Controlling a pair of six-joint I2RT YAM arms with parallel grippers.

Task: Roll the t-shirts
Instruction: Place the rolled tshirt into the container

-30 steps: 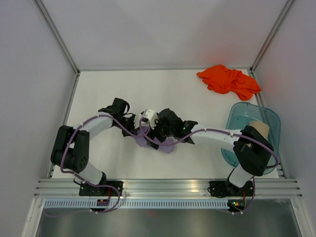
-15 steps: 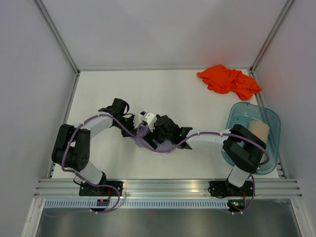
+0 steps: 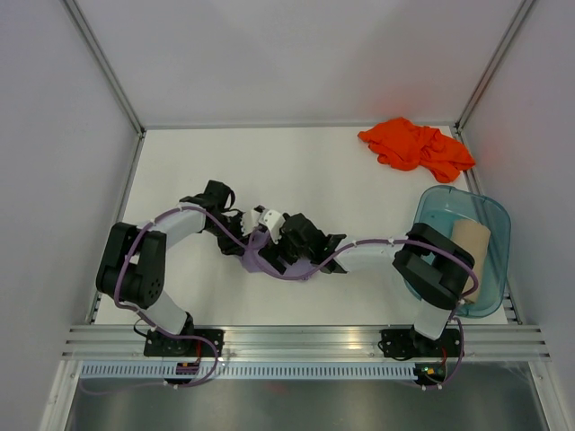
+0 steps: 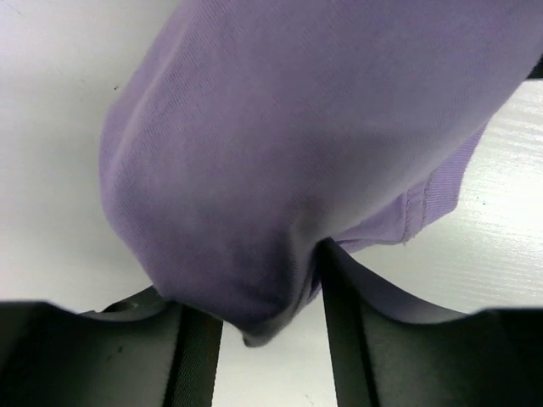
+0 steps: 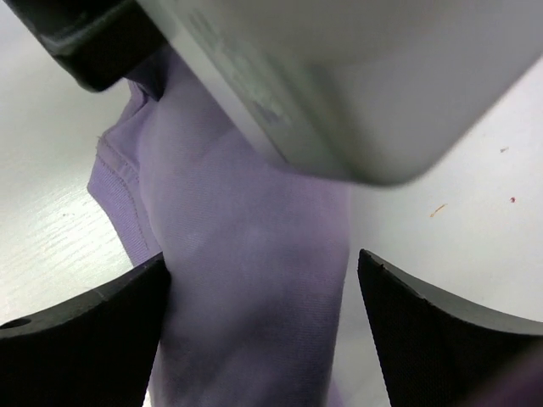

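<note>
The lavender t-shirt [image 3: 260, 263] lies bunched in a thick roll on the white table between my two grippers. My left gripper [image 3: 244, 233] is opening around one end of it; in the left wrist view the purple cloth [image 4: 280, 161] fills the gap between the fingers [image 4: 193, 356]. My right gripper [image 3: 275, 244] is open around the roll [image 5: 246, 288]: the cloth touches one finger and is apart from the other [image 5: 424, 339]. The orange t-shirt [image 3: 415, 146] lies crumpled at the far right. The beige t-shirt [image 3: 470, 242] sits rolled in the teal tub.
The translucent teal tub [image 3: 440, 205] stands at the right edge, beside the right arm's elbow. Metal frame posts and white walls close in the table on three sides. The left gripper's white body [image 5: 339, 76] fills the top of the right wrist view.
The right arm has reached further left, its elbow folding in over the tub. The lavender bundle has stayed in about the same place.
</note>
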